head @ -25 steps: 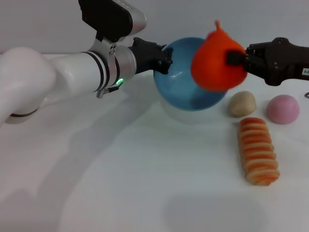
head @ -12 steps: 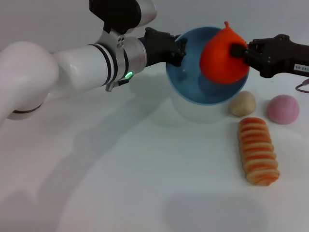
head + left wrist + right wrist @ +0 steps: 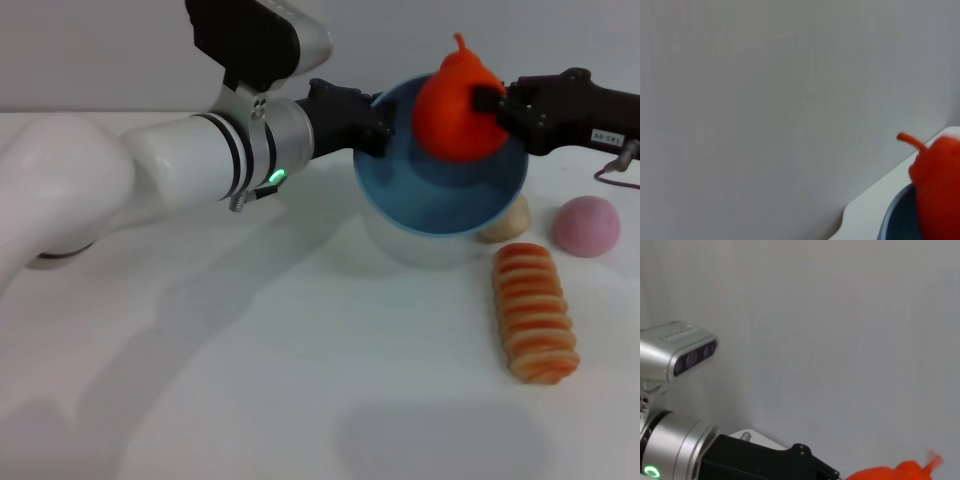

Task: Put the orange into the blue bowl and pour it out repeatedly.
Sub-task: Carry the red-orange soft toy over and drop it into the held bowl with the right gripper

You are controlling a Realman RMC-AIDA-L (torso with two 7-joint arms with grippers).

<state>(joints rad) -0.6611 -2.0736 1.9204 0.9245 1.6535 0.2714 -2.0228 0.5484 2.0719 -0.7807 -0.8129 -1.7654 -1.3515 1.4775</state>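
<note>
- While nothing touches it, the striped bread roll point(image 3: 535, 312) lies nearest the camera, at the lower right of the head view on the white table point(image 3: 300, 380).
- Farther back at the right edge sits a pink ball point(image 3: 587, 225), and a beige lump point(image 3: 510, 218) peeks out from behind the bowl.
- Right of centre in the upper half, the blue bowl point(image 3: 440, 205) is lifted off the table and tilted, its opening facing the camera.
- Reaching in from the left, the left gripper point(image 3: 372, 120) is clamped on the bowl's near-left rim.
- Over the bowl's upper right rim, the orange point(image 3: 455, 105) hangs with its stem nub pointing up.
- Coming from the upper right, the right gripper point(image 3: 490, 105) pinches the orange at its side.
- Seen from the left wrist, the orange point(image 3: 940, 185) sits at the lower right, above the bowl rim point(image 3: 892, 215).
</note>
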